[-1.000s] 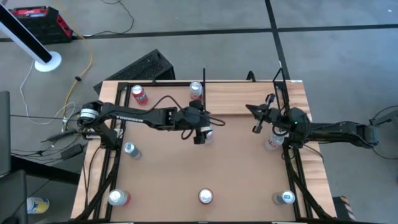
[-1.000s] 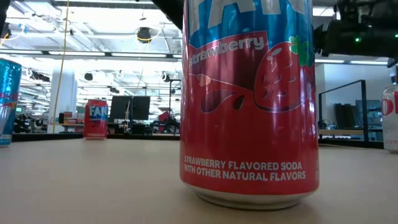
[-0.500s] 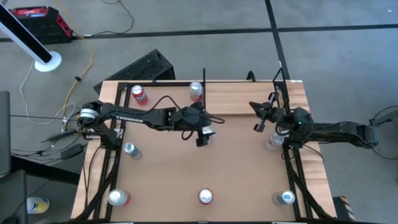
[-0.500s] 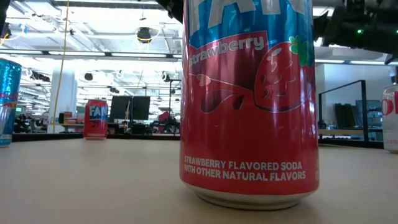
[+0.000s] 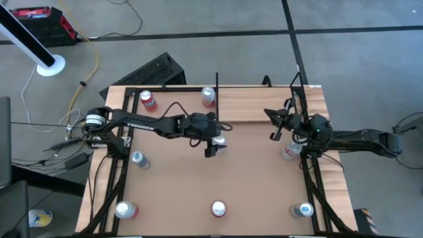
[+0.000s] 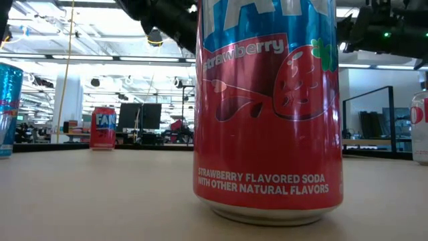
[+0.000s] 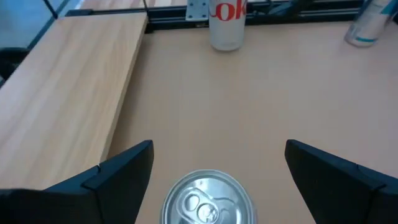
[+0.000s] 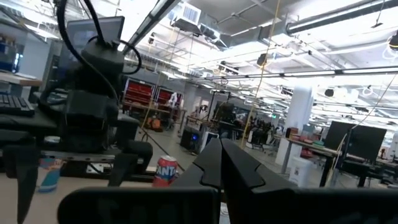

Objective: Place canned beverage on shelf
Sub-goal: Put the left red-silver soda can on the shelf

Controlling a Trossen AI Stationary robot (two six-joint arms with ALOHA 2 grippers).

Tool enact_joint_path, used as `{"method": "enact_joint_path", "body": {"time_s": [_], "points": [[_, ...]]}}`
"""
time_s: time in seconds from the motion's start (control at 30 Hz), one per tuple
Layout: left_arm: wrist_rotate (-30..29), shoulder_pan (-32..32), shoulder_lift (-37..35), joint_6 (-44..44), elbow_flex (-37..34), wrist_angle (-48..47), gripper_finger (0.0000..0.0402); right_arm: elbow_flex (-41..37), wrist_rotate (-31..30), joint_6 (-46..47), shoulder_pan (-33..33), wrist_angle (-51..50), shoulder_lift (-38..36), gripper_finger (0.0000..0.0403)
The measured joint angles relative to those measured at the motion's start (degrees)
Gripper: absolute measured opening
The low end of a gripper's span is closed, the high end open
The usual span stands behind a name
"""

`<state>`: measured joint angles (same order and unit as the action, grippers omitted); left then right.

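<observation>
A silver-topped canned beverage (image 7: 208,202) stands upright on the brown table near its middle (image 5: 222,141). My left gripper (image 7: 219,149) is open and tipped a little downward. One finger (image 7: 121,174) stands on each side of the can and neither touches it. The shelf (image 5: 271,104), a pale wood plank, lies along the table's far right part and also shows in the left wrist view as the shelf (image 7: 68,81). My right gripper (image 5: 271,124) hangs shut and raised over the table's right side, holding nothing.
More cans stand around the table: a red one (image 5: 148,100) and another (image 5: 209,96) at the far edge, a blue one (image 5: 137,158) at the left, three along the near edge, including the strawberry soda can (image 6: 267,114), and a white can (image 5: 289,151) under my right arm.
My left gripper has come down and slightly toward the near edge, rolling a little, so that its open fingers now stand on either side of the can near the table's middle. The can has not moved.
</observation>
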<state>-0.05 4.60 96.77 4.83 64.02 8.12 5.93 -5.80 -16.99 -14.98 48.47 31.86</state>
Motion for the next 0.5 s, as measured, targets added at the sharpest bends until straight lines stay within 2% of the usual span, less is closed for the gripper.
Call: {"method": "enact_joint_path", "body": {"time_s": [0.17, 0.33, 0.5], "points": [[2.7, 1.8, 0.0, -0.9, -4.0, 2.4, 0.0352, 0.0, 0.0, 0.0, 0.0, 0.2, 0.0, 0.0029], [4.4, 2.4, 0.0, -1.3, -7.5, 10.2, 0.0352, 0.0, 0.0, 0.0, 0.0, 0.2, 0.0, 0.0029], [4.8, 2.4, 0.0, -2.1, -9.2, 10.7, 0.0352, 0.0, 0.0, -0.2, 0.0, 0.1, 0.0, 0.0029]]}}
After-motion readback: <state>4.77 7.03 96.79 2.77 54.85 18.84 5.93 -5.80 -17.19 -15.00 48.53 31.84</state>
